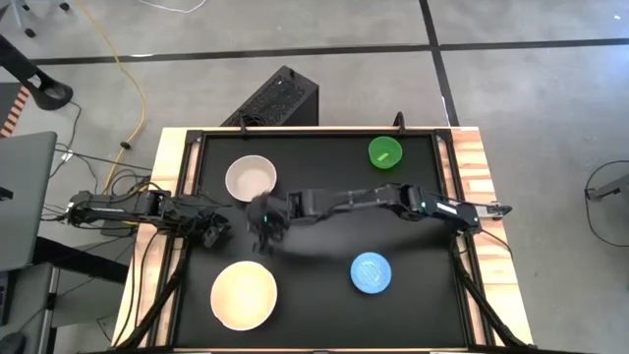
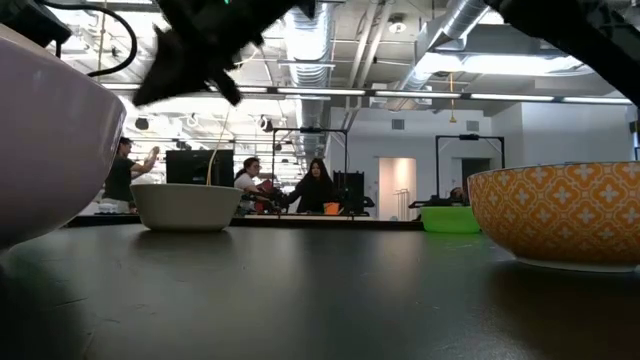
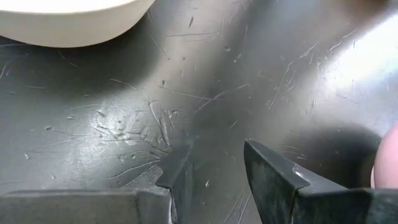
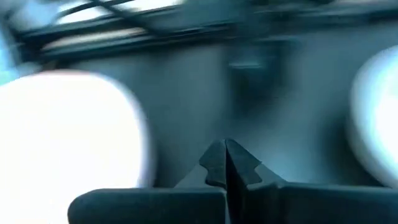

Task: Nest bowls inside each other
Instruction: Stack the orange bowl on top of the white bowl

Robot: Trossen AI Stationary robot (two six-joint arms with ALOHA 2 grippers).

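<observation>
Four bowls stand upright on the black table top. A white bowl (image 1: 251,179) is at the far left and a larger cream-white bowl (image 1: 244,295) at the near left. A light blue bowl (image 1: 371,272) is near right of middle, and a small green bowl (image 1: 384,151) far right. My right gripper (image 1: 263,231) reaches across the table to a spot between the white and cream-white bowls. It is raised above the table (image 2: 150,90) and shut on nothing (image 4: 225,163). My left gripper (image 1: 211,229) waits open by the left edge, low over bare table (image 3: 214,171).
Raised rails (image 1: 187,167) frame the table top on the left and right sides. The middle of the table (image 1: 324,256) is bare. In the low view, people sit at desks in the room beyond the far edge.
</observation>
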